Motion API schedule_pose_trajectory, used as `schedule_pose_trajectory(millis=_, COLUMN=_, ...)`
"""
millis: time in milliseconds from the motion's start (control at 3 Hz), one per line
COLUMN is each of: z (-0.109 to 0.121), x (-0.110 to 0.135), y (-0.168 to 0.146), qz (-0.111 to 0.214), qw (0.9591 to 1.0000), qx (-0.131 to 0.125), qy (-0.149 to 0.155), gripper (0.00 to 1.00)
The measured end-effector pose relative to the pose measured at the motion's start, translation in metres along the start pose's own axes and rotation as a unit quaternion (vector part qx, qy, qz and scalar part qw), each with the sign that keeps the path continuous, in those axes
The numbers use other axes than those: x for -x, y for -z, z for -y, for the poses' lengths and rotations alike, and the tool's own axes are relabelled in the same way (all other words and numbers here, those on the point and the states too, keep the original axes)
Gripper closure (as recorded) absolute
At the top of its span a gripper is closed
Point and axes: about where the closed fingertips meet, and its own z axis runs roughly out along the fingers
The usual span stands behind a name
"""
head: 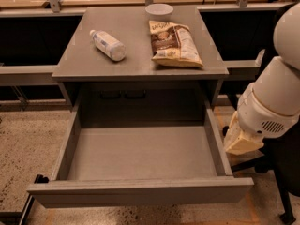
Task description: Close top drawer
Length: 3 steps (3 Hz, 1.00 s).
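Observation:
The top drawer is a wide, deep grey box, pulled far out of the grey cabinet toward the camera. Its inside shows bare grey floor. Its flat front panel runs along the bottom of the view. My white arm comes down from the upper right. Its cream-coloured gripper hangs just outside the drawer's right side wall, about halfway along it and close to the wall's top edge. I cannot tell whether it touches the wall.
On the cabinet top lie a plastic bottle on its side, a chip bag and a white bowl at the back. Dark desk frames stand left and right. Black chair legs stand at the lower right on the speckled floor.

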Motion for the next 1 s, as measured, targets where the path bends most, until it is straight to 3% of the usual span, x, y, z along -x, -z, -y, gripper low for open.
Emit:
schedule_pose_trajectory(millis=333, z=-0.005, x=0.002, y=-0.008, qz=-0.018, qw=0.9998, qx=0.001, qy=0.004, gripper=1.0)
schedule_pose_trajectory(millis=667, z=-0.023, x=-0.016, y=-0.038, qz=-0.043, qw=0.9986, qx=0.028, qy=-0.01, gripper=1.0)
schedule_pose_trajectory(millis=1000, z=-0.044, x=-0.043, y=-0.071, qz=-0.073, qw=0.9941, qx=0.07, qy=-0.039, gripper=1.0)
